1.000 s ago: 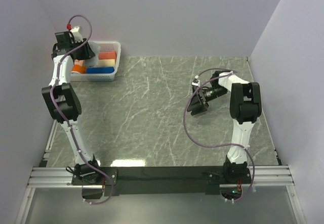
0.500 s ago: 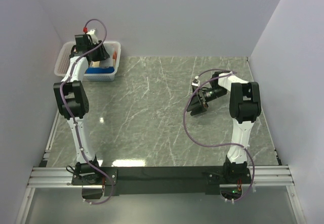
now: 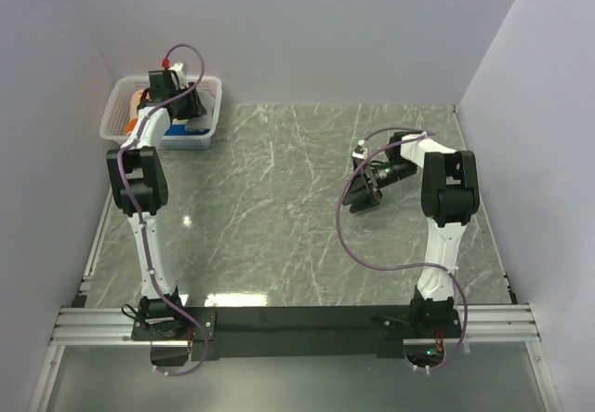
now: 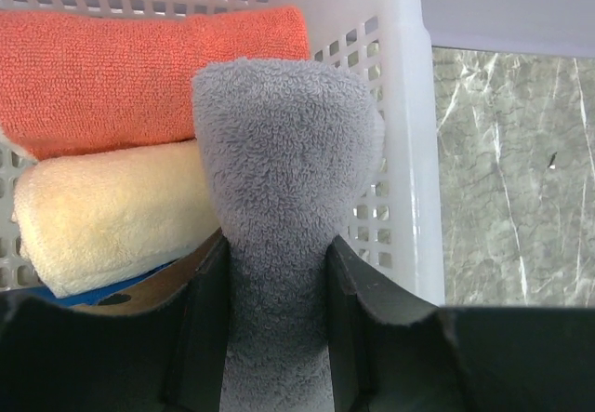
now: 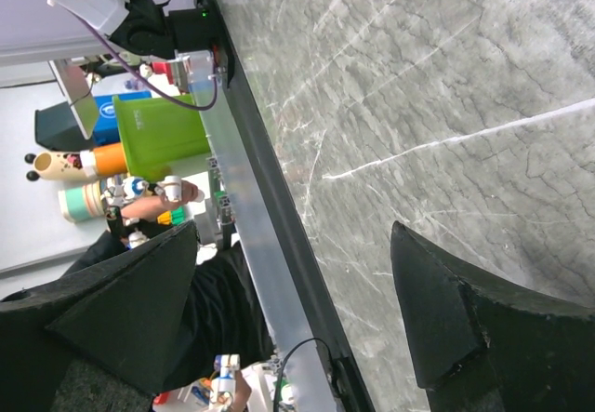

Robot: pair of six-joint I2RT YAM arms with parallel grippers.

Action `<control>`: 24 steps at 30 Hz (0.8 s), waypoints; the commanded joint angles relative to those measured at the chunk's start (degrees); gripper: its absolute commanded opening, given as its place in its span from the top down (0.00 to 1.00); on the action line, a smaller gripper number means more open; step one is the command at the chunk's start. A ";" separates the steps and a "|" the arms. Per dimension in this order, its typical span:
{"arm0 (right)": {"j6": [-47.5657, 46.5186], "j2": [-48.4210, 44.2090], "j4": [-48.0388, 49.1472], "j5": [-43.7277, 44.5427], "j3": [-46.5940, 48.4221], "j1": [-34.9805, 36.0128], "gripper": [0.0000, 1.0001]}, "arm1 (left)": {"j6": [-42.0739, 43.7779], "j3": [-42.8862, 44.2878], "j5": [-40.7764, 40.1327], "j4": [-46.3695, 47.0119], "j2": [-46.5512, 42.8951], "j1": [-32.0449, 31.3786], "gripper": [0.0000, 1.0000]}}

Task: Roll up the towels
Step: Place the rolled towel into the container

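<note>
A rolled grey towel (image 4: 284,152) is pinched between the jaws of my left gripper (image 4: 277,254), which is shut on it. It hangs inside the right end of a white perforated basket (image 4: 404,105), beside the end wall. From above, the left gripper (image 3: 181,105) is over that basket (image 3: 209,135) at the table's back left. A bit of orange cloth (image 3: 138,105) shows in the basket left of the arm; I cannot tell if it is the orange towel. My right gripper (image 3: 358,198) stands open and empty above the marble at mid right, also open in its wrist view (image 5: 293,235).
In the basket lie a red-orange roll (image 4: 139,68), a cream roll (image 4: 102,217) below it and a sliver of blue (image 4: 93,296). The grey marble tabletop (image 3: 270,207) runs between the arms. Walls close the back and both sides.
The left arm has swung from the basket's left end over to its right end. The right arm has stayed in place, its jaws spreading slightly.
</note>
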 commanded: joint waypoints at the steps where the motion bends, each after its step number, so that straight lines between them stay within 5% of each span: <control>1: -1.11 0.64 -1.03 -1.11 0.16 -0.48 0.09 | -0.15 1.86 -0.05 -0.18 1.56 -1.02 0.69; 8: -1.19 0.47 -1.56 -1.37 0.60 -0.65 0.07 | -0.59 3.36 -0.93 -1.41 0.68 -1.02 0.40; 16: -2.16 -0.59 -2.17 -1.55 0.77 -0.83 0.04 | 0.02 5.81 -0.67 -2.99 -2.39 -1.10 0.21; 19: -1.90 -1.64 -1.82 -1.11 1.21 -1.18 0.04 | 0.99 8.09 -2.24 -4.13 -4.24 -1.10 0.01; 24: -2.07 -3.57 -3.40 -0.05 3.58 -2.15 0.04 | 3.70 10.12 -5.76 -5.63 -8.98 -0.93 0.00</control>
